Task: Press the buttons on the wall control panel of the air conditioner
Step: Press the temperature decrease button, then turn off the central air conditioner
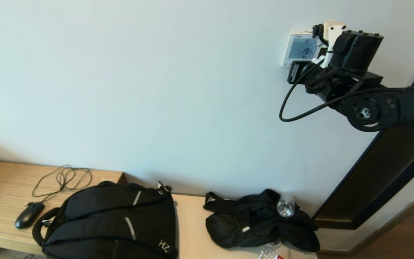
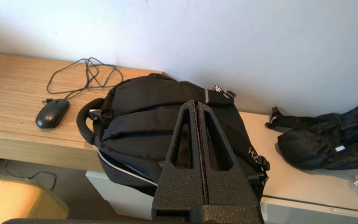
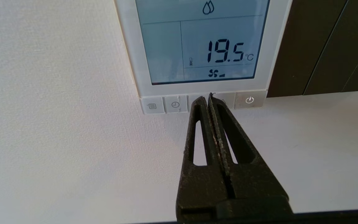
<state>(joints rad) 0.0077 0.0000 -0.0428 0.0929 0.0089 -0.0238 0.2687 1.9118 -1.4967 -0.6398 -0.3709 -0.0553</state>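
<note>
Right gripper fills the right wrist view, its two black fingers pressed flat together, nothing between them, and the joined tips are up against the button row that runs along the lower edge of the wall control panel. They sit between the clock button and the power button, covering the keys in the middle. Whether the tips actually touch the keys cannot be told. Just beyond them, the lit display reads 19.5 °C with a fan mark under it. From the head view, the panel hangs high on the white wall at the robot's right, beside a dark door frame, with the right arm raised to it. Left gripper is down low, fingers closed tight on nothing, hovering above a black backpack on the wooden bench. A black mouse lies beside the backpack.
</note>
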